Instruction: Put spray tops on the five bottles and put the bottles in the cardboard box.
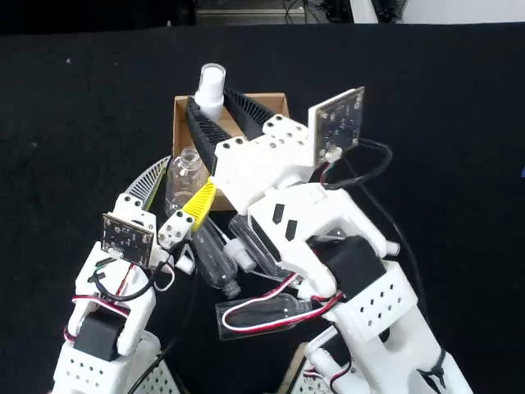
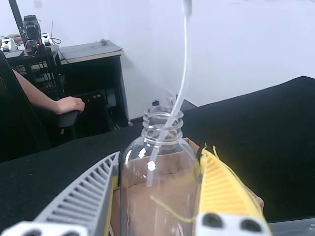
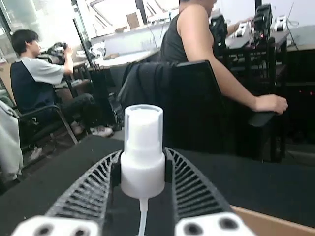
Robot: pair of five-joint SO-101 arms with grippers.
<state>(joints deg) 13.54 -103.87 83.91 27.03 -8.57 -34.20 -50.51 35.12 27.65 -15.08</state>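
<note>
My left gripper (image 1: 182, 187), with one yellow and one grey finger, is shut on an upright clear bottle (image 1: 185, 169) just in front of the cardboard box (image 1: 275, 100). In the left wrist view the bottle's open neck (image 2: 162, 125) stands between the fingers of the left gripper (image 2: 160, 164). A thin dip tube (image 2: 183, 78) hangs from above into that neck. My right gripper (image 1: 211, 100) has black fingers shut on a white spray top (image 1: 211, 82), held above the bottle and the box's near-left corner. In the right wrist view the spray top (image 3: 142, 152) sits upright in the right gripper (image 3: 142, 164).
At least three more clear bottles lie on the black table near the arms' bases, between the arms and under the right arm. A small white part (image 1: 184, 264) lies beside them. The right arm's body covers much of the box.
</note>
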